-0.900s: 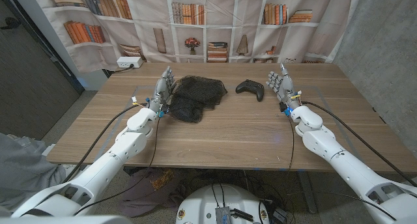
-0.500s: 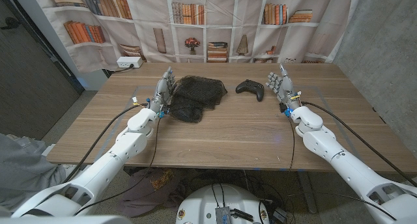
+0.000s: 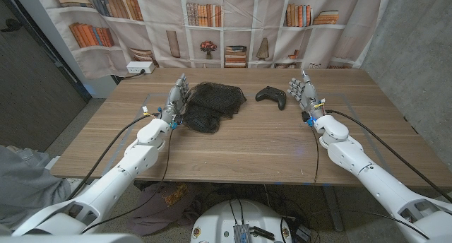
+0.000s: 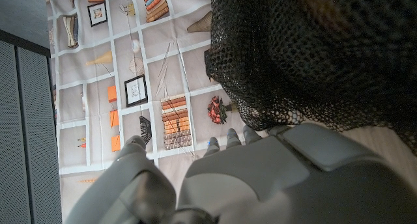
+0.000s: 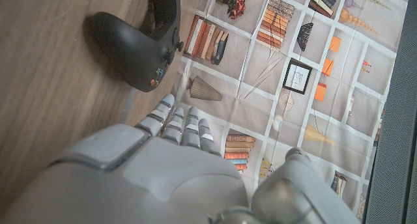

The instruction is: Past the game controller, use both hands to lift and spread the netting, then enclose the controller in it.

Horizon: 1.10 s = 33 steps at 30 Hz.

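Observation:
A heap of black netting [image 3: 210, 104] lies on the wooden table [image 3: 240, 147], left of centre at the back. A black game controller [image 3: 271, 96] sits to its right. My left hand [image 3: 176, 98] points its fingers forward, about level, at the netting's left edge, close to the mesh; it holds nothing. In the left wrist view the netting [image 4: 313, 55] looms just beyond my left hand [image 4: 260, 178]. My right hand [image 3: 304, 93] points its open fingers forward, about level, a short way right of the controller. The right wrist view shows the controller [image 5: 133, 45] past my right hand [image 5: 150, 178].
A bookshelf-print curtain [image 3: 233, 24] hangs behind the table. A white power strip [image 3: 140, 68] lies at the table's far left corner. Cables [image 3: 120, 140] run along both arms. The table's near half is bare wood.

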{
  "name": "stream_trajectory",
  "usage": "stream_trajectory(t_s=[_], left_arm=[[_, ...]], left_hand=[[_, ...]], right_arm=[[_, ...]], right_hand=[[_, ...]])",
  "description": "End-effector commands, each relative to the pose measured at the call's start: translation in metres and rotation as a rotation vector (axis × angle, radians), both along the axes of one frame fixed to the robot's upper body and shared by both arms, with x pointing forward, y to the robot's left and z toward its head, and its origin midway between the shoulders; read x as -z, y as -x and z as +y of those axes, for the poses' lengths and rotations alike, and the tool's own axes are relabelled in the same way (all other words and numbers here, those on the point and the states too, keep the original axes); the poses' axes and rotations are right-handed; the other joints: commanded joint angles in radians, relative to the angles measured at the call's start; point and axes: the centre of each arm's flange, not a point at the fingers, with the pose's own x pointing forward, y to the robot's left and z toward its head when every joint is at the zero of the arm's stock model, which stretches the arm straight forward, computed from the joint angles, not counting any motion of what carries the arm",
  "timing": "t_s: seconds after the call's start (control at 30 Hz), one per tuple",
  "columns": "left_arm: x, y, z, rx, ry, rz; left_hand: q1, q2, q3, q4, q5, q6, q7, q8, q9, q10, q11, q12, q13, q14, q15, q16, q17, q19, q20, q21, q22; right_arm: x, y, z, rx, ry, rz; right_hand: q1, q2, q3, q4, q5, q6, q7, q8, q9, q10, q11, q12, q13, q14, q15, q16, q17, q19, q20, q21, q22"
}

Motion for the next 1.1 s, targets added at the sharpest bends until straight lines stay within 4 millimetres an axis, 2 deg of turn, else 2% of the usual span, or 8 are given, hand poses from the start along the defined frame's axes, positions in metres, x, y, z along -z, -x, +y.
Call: stream_trajectory(t_s=[0.03,0.23,0.33,0.5,0.8,0.87,1.1], left_arm=[[0.0,0.009,-0.002,0.016,0.002,-0.001],[-0.009,0.012,-0.001,-0.006,-0.011,-0.023],[-0.012,0.014,-0.005,-0.017,-0.015,-0.028],[-0.009,0.015,-0.012,-0.008,-0.01,-0.027],[-0.004,0.013,-0.013,-0.018,-0.027,-0.029],[0.0,0.013,-0.014,-0.012,-0.002,-0.017],[-0.001,0.015,-0.014,-0.009,-0.018,-0.022]], left_hand=[[0.006,0.002,0.003,-0.002,0.004,-0.011,-0.002,0.003,0.002,-0.005,0.0,0.007,0.004,-0.038,0.002,0.002,0.003,-0.009,-0.001,0.005,0.005],[0.007,0.003,0.003,-0.002,0.003,0.003,0.004,0.008,0.002,0.005,0.003,0.011,0.004,-0.036,0.004,0.003,0.003,-0.007,-0.001,0.006,0.005],[0.008,0.003,0.002,-0.003,0.003,0.006,0.003,0.009,0.002,0.011,-0.002,0.013,0.004,-0.034,0.003,0.004,0.003,-0.005,-0.001,0.006,0.005],[0.008,0.003,0.002,-0.003,0.003,0.01,0.003,0.01,0.002,0.012,-0.001,0.013,0.004,-0.035,0.003,0.004,0.003,-0.004,-0.002,0.006,0.005],[0.01,0.004,0.001,-0.004,0.003,0.013,0.004,0.01,0.002,0.014,-0.001,0.013,0.004,-0.038,0.005,0.003,0.003,-0.005,-0.001,0.005,0.005],[0.01,0.004,0.0,-0.004,0.003,0.016,-0.005,0.011,0.002,0.015,0.0,0.013,0.004,-0.04,0.005,0.002,0.004,-0.006,-0.001,0.005,0.005],[0.011,0.005,0.0,-0.005,0.003,0.025,-0.001,0.013,0.002,0.018,0.004,0.013,0.004,-0.04,0.005,0.002,0.003,-0.004,-0.001,0.005,0.005]], right_arm=[[-0.006,0.011,0.005,0.061,0.057,-0.043],[-0.006,0.017,0.002,0.099,0.081,-0.069],[-0.01,0.022,-0.001,0.136,0.123,-0.092],[-0.012,0.026,-0.002,0.169,0.156,-0.127],[-0.018,0.023,-0.008,0.223,0.18,-0.159],[-0.021,0.024,-0.008,0.228,0.218,-0.16],[-0.03,0.031,0.002,0.296,0.318,-0.218]], right_hand=[[0.018,-0.001,0.003,-0.01,0.003,-0.004,0.015,0.005,0.005,0.015,0.004,0.01,0.006,0.018,0.003,0.008,0.004,0.015,0.003,-0.001,0.002],[0.032,-0.002,0.005,-0.019,0.003,0.0,0.018,0.008,0.005,0.02,0.003,0.012,0.006,0.029,0.004,0.01,0.004,0.024,0.003,-0.002,0.002],[0.064,0.003,0.014,-0.037,0.004,0.017,0.013,0.017,0.005,0.036,-0.003,0.017,0.007,0.046,-0.005,0.012,0.005,0.046,0.001,-0.003,0.002],[0.104,0.008,0.024,-0.061,0.003,0.034,0.013,0.024,0.006,0.058,-0.01,0.024,0.008,0.069,-0.014,0.016,0.005,0.075,0.005,-0.002,0.003],[0.13,0.009,0.03,-0.077,0.001,0.041,0.014,0.025,0.006,0.071,-0.011,0.027,0.009,0.078,-0.013,0.015,0.005,0.088,0.007,-0.005,0.004],[0.158,0.01,0.037,-0.094,0.0,0.059,0.012,0.031,0.005,0.083,-0.021,0.031,0.009,0.102,-0.027,0.019,0.005,0.108,0.003,-0.005,0.004],[0.18,0.011,0.042,-0.107,-0.002,0.07,0.013,0.034,0.005,0.095,-0.022,0.034,0.009,0.113,-0.027,0.018,0.005,0.121,0.001,-0.006,0.004]])
